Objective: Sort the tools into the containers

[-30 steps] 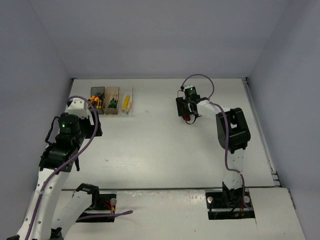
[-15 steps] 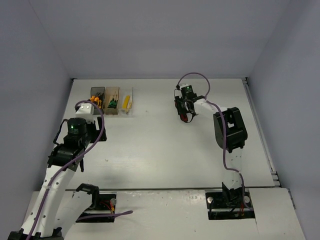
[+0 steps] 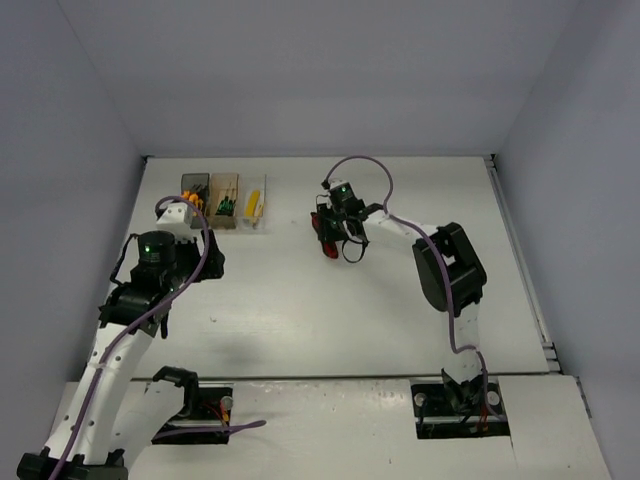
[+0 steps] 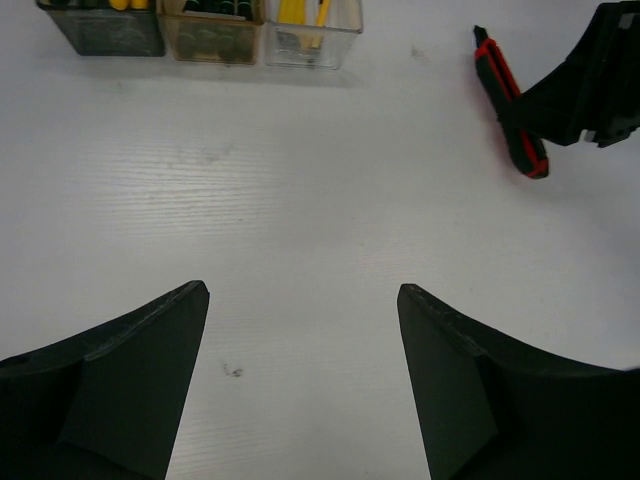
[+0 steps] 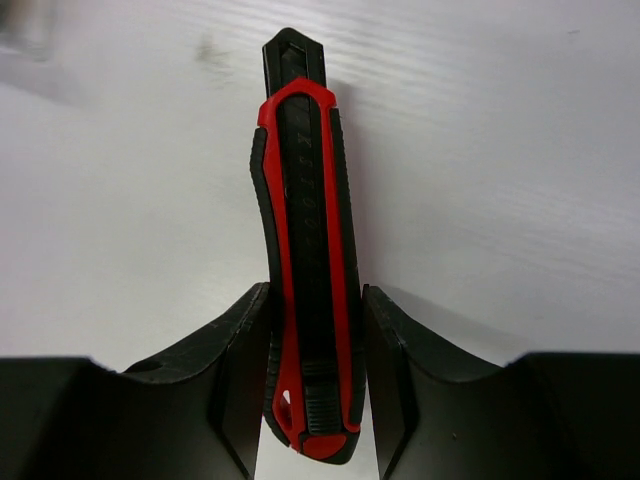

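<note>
My right gripper is shut on a red-and-black utility knife, both fingers pressed against its handle near the butt end. In the top view this knife hangs at the back of the table, a little right of the containers. The three containers stand in a row at the back left: dark grey with orange-handled pliers, amber with green-and-black screwdrivers, clear with a yellow knife. My left gripper is open over bare table, well short of the bins.
The right arm's gripper body shows at the upper right of the left wrist view, holding the knife. Grey walls close in the white table on three sides. A small dark mark lies on the table between my left fingers.
The right gripper closed on the red knife and carried it left toward the bins. The left arm stayed about where it was in front of the bins, its gripper still open.
</note>
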Controlling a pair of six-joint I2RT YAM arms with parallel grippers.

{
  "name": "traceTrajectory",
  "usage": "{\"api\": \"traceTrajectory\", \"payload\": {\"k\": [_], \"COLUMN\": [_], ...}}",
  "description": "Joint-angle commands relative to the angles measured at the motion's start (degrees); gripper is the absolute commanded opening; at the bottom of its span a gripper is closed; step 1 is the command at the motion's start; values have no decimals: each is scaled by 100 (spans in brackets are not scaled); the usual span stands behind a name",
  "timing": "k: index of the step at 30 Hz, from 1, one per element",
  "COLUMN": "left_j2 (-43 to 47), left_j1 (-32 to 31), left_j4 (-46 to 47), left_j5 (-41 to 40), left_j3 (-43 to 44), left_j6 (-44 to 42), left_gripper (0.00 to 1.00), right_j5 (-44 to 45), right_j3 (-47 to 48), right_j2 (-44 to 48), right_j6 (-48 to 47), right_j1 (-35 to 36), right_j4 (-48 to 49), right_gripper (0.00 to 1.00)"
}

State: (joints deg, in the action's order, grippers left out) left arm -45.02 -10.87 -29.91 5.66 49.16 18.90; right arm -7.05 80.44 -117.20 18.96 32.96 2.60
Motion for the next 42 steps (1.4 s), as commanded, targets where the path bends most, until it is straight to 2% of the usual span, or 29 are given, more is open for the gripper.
{"api": "traceTrajectory", "payload": {"k": [1, 4, 6, 14, 19, 27, 34, 37, 40, 42], "left_j2": [-187, -330, -427, -1212, -1641, -1989, -2321, -2427, -2555, -2619], "left_j1": [-66, -234, -394, -1205, -1416, -1543, -1681, -1690, -1690, -1693], "left_j4": [1013, 1514, 1726, 2733, 3147, 3266, 3457, 3474, 3514, 3553], "left_j5": [939, 1033, 989, 191, -127, -514, -513, -509, -514, -505], "left_j3": [-175, -333, -353, -296, -266, -231, -89, -21, 22, 38], "left_j6": [1045, 1464, 1691, 2196, 2317, 2434, 2512, 2521, 2554, 2594], "left_gripper": [73, 73, 73, 73, 73, 71, 61, 49, 41, 31], "right_j5": [-501, -886, -902, -877, -869, -958, -1036, -1049, -1061, -1071], "right_j3": [-602, -1101, -1262, -2081, -2320, -2446, -2455, -2494, -2507, -2504], "right_j2": [1098, 1394, 1579, 2097, 2304, 2465, 2403, 2399, 2396, 2392], "right_j6": [995, 1155, 1068, 1286, 1409, 1444, 1436, 1444, 1428, 1427], "right_j1": [256, 442, 584, 1124, 1228, 1292, 1336, 1340, 1337, 1339], "right_j4": [1424, 2289, 2460, 3473, 3814, 4013, 4128, 4191, 4227, 4240], "right_gripper": [0, 0, 0, 0, 0, 0, 0, 0, 0, 0]}}
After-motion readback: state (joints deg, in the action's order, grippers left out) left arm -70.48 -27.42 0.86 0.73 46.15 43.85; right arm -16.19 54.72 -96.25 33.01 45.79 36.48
